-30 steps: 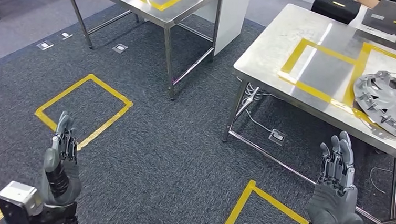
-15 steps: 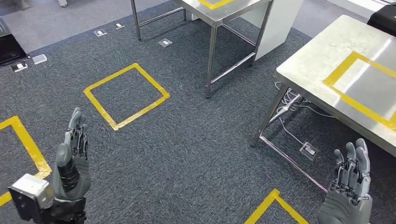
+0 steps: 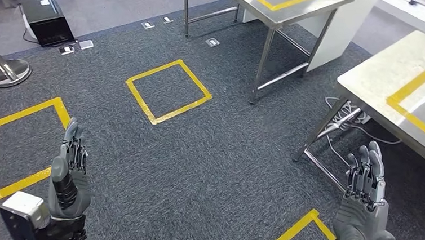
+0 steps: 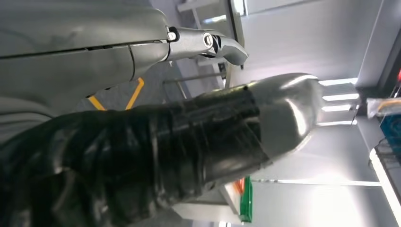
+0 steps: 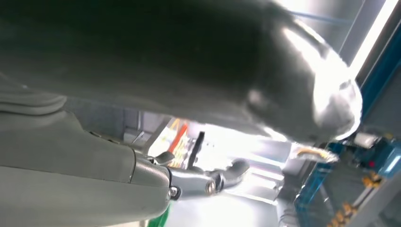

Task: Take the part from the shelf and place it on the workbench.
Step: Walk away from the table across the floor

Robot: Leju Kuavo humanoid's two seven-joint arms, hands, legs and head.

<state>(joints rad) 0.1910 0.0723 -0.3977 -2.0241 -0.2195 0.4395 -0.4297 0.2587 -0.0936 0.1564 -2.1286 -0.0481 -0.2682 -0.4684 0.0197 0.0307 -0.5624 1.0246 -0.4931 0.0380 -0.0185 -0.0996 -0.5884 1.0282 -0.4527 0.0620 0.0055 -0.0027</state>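
Note:
My left hand (image 3: pixel 70 172) is raised low on the left in the head view, fingers straight and together, holding nothing. My right hand (image 3: pixel 362 212) is up the same way low on the right, also holding nothing. A steel workbench (image 3: pixel 383 75) with a yellow taped rectangle on its top stands at the right edge, just beyond the right hand. The left wrist view looks along my left hand (image 4: pixel 142 142) toward a bright ceiling, and the right wrist view looks along my right hand (image 5: pixel 189 71); nothing lies in either.
A second steel table (image 3: pixel 297 7) with yellow tape stands at the top middle. Yellow taped squares (image 3: pixel 168 91) mark the dark carpet. A black box (image 3: pixel 46 21) and a round post base (image 3: pixel 4 73) sit at the upper left. Cables (image 3: pixel 346 115) trail under the workbench.
The camera has swung left, so the whole scene has slid right and the silver wheel cover on the workbench has left the picture. Both hands keep the same raised pose.

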